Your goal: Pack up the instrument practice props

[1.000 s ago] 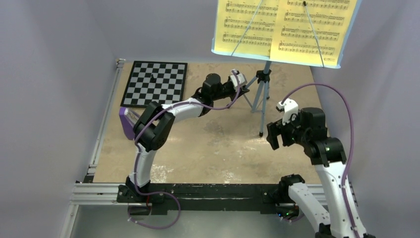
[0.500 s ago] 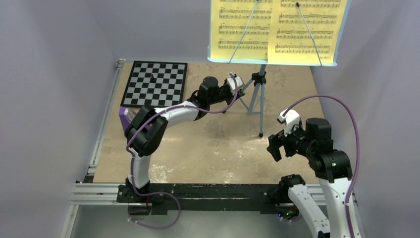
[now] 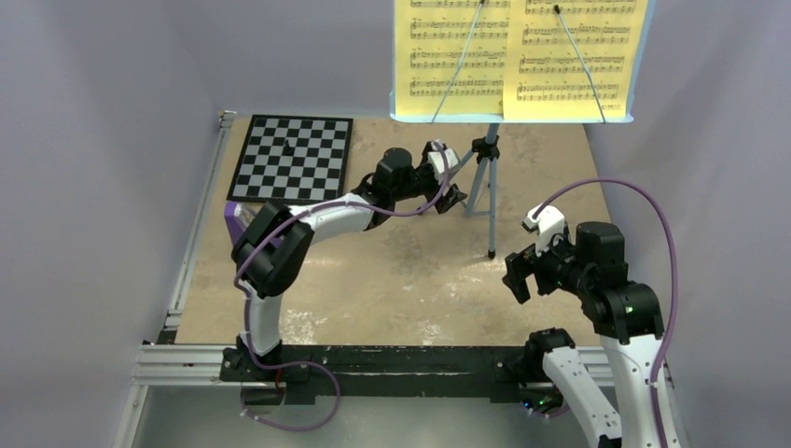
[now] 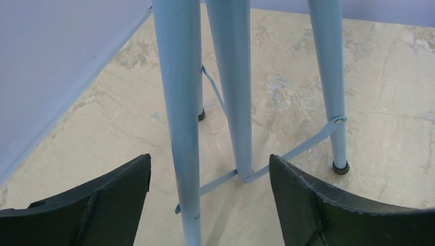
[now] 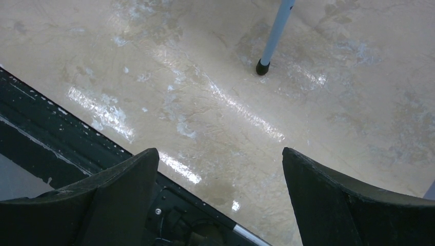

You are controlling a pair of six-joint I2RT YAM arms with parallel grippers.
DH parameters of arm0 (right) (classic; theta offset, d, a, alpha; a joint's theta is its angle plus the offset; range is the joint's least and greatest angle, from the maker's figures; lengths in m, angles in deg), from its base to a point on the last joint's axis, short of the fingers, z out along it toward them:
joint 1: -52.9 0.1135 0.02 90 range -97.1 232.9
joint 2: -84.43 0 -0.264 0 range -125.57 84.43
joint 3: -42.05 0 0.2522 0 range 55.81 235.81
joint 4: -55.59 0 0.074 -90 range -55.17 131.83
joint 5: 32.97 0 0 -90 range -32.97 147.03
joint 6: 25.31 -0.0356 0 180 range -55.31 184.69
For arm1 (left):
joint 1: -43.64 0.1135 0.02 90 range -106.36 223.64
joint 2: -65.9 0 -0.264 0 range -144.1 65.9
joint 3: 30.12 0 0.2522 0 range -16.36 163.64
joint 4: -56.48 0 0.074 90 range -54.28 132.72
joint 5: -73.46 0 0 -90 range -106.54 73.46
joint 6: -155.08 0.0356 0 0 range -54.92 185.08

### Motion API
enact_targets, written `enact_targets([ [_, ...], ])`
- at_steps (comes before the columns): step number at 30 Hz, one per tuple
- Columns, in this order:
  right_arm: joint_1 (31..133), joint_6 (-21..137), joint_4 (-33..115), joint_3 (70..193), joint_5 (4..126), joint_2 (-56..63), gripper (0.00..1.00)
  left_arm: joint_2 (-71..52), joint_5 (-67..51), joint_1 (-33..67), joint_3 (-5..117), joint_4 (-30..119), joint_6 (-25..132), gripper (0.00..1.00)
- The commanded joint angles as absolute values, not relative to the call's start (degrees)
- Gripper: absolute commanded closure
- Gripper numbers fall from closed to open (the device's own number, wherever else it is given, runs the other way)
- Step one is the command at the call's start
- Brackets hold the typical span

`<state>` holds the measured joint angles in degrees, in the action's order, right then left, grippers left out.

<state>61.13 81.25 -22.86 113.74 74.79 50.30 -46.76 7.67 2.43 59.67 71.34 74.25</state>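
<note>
Nearest the front rail, the right gripper (image 5: 218,169) is hovering over the bare table (image 3: 410,280) with its fingers spread wide and nothing between them. One black-tipped foot (image 5: 262,67) of the light blue music stand (image 3: 486,187) is showing just beyond it in the wrist view. Farther in, the left gripper (image 4: 210,174) is reaching low to the stand. Its fingers are gaping wide around one tripod leg (image 4: 182,128) and the central post (image 4: 233,87), and neither pad is visibly touching metal. The stand is standing upright toward the table's right side. At the left edge, the purple metronome (image 3: 231,222) is peeking out from behind the left arm's elbow, mostly hidden. Beyond it the checkerboard (image 3: 293,157) is lying flat in the far-left corner. Farthest and highest, the yellow sheet of music (image 3: 448,56) is resting on the stand's tray (image 3: 522,119), with two thin wire arms crossing over it
</note>
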Motion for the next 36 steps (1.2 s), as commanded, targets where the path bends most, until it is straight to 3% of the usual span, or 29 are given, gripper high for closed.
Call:
enact_targets([
  [1,61.22,81.98,-21.36,115.79,76.01,51.49,0.05,-41.88,7.02,2.07,59.20,71.00,74.16,0.01],
  [12,61.25,81.65,-21.35,117.64,75.80,52.17,0.03,-19.61,9.70,3.82,38.50,55.28,80.26,0.01],
  [18,61.21,81.39,-20.22,119.53,78.28,50.43,0.01,-1.47,14.06,5.17,37.39,31.32,84.81,0.01],
  [22,61.25,83.14,-19.78,120.23,78.45,48.35,0.01,8.76,20.92,9.16,45.55,12.62,89.60,0.01],
  [27,61.17,88.49,-22.57,121.28,78.12,45.03,0.02,12.16,24.59,15.48,60.46,-3.45,91.79,0.01],
  [32,61.08,89.96,-24.99,121.66,78.24,44.08,0.02,9.79,24.85,21.29,75.29,-5.54,88.08,0.02],
  [36,61.16,87.03,-23.40,120.21,81.06,46.76,0.01,0.55,23.86,24.45,91.49,-0.37,78.62,0.01],
])
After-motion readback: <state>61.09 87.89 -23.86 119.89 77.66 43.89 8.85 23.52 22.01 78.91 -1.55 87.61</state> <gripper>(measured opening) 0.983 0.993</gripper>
